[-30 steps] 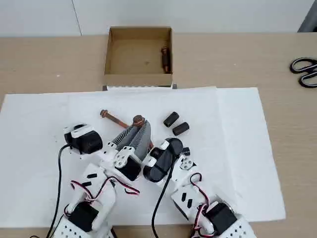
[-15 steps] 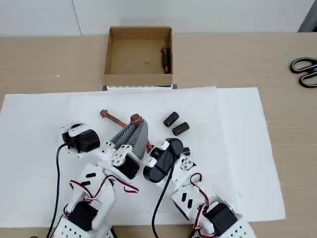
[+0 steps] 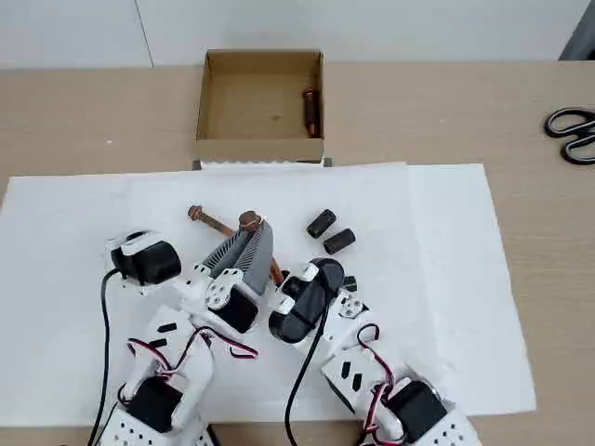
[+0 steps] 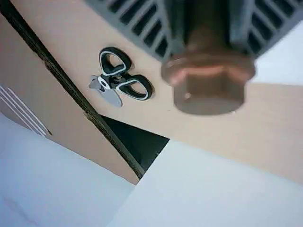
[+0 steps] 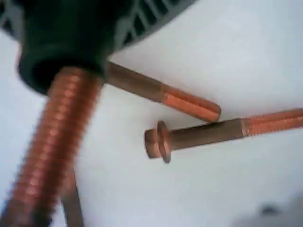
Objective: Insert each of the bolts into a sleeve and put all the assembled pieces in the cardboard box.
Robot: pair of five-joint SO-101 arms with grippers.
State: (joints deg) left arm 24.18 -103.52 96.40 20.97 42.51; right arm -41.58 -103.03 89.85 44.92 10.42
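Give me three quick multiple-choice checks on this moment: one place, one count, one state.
1. Where in the cardboard box does the assembled piece lie, seen from the high view?
A) along its right wall
B) in its centre
C) along its left wall

2. How many loose black sleeves lie on the white paper?
A) none
B) two
C) four

3. The left jaws are:
A) open and empty
B) shut on a sleeve
C) shut on a bolt

Answers:
1 A: it lies lengthwise against that wall.
2 B: a pair lies close together on the paper.
3 C: the bolt's hex head sticks out between them in the left wrist view.
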